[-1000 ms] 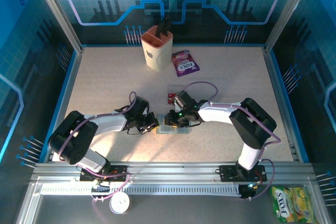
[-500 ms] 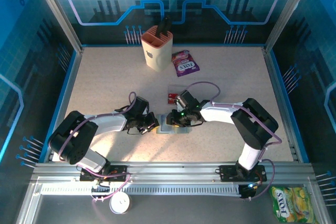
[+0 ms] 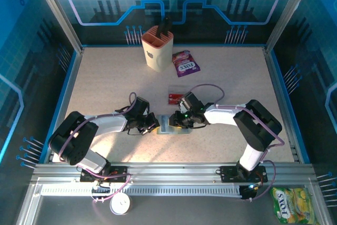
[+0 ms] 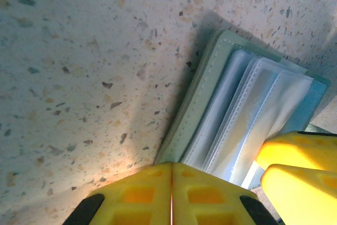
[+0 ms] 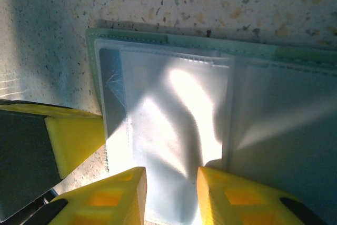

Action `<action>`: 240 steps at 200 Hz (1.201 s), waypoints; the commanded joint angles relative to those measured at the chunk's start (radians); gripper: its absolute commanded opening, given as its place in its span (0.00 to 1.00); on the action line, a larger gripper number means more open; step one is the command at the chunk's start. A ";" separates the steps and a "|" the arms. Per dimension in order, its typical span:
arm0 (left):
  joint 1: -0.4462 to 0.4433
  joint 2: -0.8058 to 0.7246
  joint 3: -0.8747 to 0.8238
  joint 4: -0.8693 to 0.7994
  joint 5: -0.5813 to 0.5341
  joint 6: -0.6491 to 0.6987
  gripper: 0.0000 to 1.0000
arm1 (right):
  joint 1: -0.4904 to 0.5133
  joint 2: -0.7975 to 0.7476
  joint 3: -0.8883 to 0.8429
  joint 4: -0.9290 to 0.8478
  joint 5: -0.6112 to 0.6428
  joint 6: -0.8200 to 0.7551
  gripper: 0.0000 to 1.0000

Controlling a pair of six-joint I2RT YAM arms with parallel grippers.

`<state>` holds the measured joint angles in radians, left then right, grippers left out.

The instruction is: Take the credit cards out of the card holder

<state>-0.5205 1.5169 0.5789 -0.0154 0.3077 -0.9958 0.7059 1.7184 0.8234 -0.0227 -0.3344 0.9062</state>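
The card holder (image 3: 169, 125) lies open on the table between both grippers, its grey-green cover (image 4: 202, 90) and clear sleeves (image 5: 174, 114) showing a blue card inside. My left gripper (image 3: 153, 125) is shut, its tips (image 4: 172, 165) resting at the holder's left edge with nothing between them. My right gripper (image 3: 178, 121) stands over the sleeves with its jaws apart (image 5: 171, 185), one finger (image 5: 231, 196) down on the plastic. A red credit card (image 3: 175, 97) lies on the table just behind the right gripper.
A beige slotted cup (image 3: 157, 47) and a purple-and-white candy packet (image 3: 185, 62) stand at the back. A yellow packet (image 3: 288, 204) lies outside the table at the lower right. Blue walls fence the table on three sides.
My right gripper has drawn slightly to the right, uncovering more of the holder. The left gripper stays where it was, still shut.
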 commanded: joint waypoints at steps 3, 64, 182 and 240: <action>-0.005 0.008 -0.027 -0.041 -0.023 -0.005 0.09 | -0.018 -0.011 -0.029 0.008 -0.019 0.008 0.33; -0.006 -0.116 0.018 -0.088 -0.025 0.016 0.18 | -0.021 -0.002 -0.042 0.036 -0.029 0.020 0.33; -0.033 0.086 0.111 0.056 0.138 -0.021 0.23 | -0.021 -0.006 -0.055 0.046 -0.025 0.029 0.33; -0.033 0.098 0.107 0.057 0.133 -0.026 0.23 | -0.019 -0.003 -0.063 0.056 -0.026 0.034 0.33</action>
<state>-0.5476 1.5974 0.6670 0.0360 0.4168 -1.0008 0.6945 1.7176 0.7841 0.0483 -0.3614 0.9283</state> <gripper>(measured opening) 0.229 0.330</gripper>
